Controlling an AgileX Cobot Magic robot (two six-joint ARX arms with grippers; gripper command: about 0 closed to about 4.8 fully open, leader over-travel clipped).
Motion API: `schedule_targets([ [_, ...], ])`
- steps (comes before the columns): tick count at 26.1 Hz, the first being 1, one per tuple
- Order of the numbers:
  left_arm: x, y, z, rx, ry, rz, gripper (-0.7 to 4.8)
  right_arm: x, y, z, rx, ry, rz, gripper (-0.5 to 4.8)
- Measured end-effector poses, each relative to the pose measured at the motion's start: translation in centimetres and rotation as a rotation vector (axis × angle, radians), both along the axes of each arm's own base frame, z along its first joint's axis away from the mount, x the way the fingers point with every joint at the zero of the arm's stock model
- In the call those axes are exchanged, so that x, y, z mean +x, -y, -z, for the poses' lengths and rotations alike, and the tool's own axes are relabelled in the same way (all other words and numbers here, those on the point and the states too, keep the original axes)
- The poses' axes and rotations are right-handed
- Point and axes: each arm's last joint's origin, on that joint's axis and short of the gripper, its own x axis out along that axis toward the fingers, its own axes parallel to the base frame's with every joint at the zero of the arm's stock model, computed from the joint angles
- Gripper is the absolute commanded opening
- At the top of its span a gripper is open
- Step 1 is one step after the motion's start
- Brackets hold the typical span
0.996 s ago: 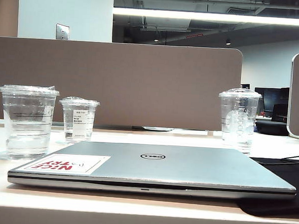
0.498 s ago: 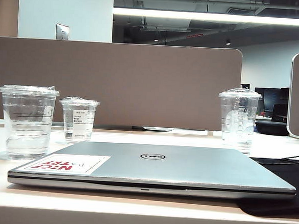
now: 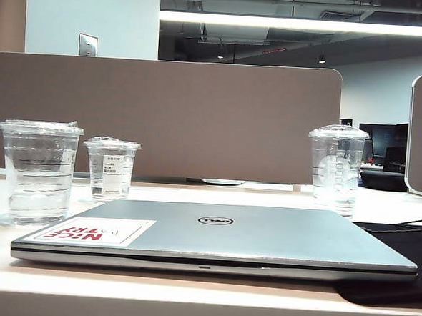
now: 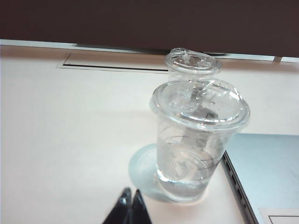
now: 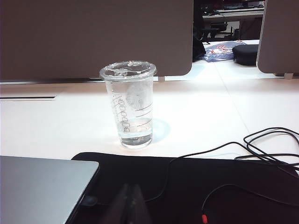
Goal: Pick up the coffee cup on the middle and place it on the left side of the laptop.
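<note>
Coffee cup (image 3: 38,172): upright on the table, just beside the left edge of the laptop (image 3: 249,235); no shift is recorded across the exterior views, so the placement is judged done.

Left gripper (image 4: 131,207): near the cup, fingers pressed together, nothing held.

Right gripper (image 5: 131,203): over the black mat; blurred, apparently closed and empty.

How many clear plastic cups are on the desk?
3: the coffee cup left of the laptop, a small labelled cup just behind it, a domed-lid cup far right.
</note>
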Motion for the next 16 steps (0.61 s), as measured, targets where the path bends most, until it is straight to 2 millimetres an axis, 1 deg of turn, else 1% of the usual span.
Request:
schedule_targets([
  [6, -0.48, 0.0, -0.19, -0.001, 0.033, 0.0, -0.06, 0.0, 0.0, 0.0, 0.0, 0.0, 0.0, -0.05],
  [10, -0.54, 0.0, 0.13, 0.0, 0.001, 0.0, -0.06, 0.0, 0.0, 0.0, 0.0, 0.0, 0.0, -0.05],
  [16, -0.54, -0.04, 0.13, 0.001, 0.002, -0.014, -0.06, 0.0, 0.0, 0.0, 0.0, 0.0, 0.0, -0.05],
])
